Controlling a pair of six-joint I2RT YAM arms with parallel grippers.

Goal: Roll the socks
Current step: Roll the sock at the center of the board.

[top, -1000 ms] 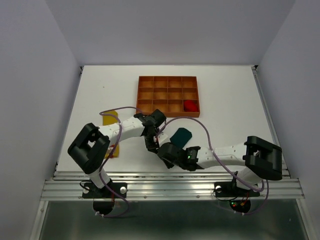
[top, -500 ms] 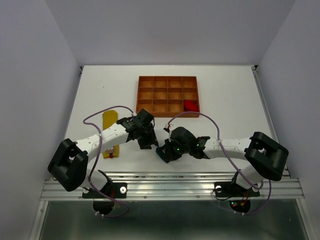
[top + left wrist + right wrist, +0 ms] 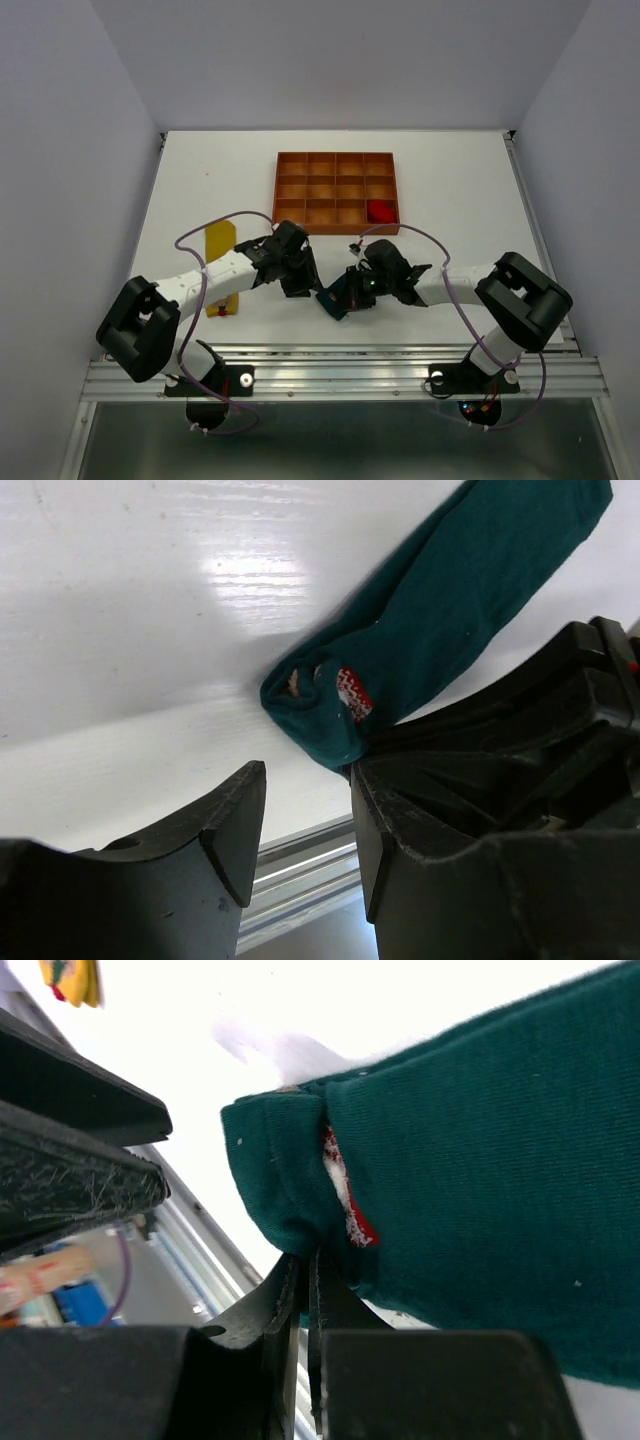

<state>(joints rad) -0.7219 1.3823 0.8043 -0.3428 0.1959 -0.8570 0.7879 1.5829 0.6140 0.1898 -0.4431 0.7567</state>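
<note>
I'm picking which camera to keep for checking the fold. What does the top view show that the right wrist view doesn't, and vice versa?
Only the top view: the tray with the red sock in its near right corner compartment. Only the right wrist view: the white-and-red pattern at the teal sock's folded end, and the right gripper shut on that fold's edge. Both: the teal sock and the yellow sock.
</note>
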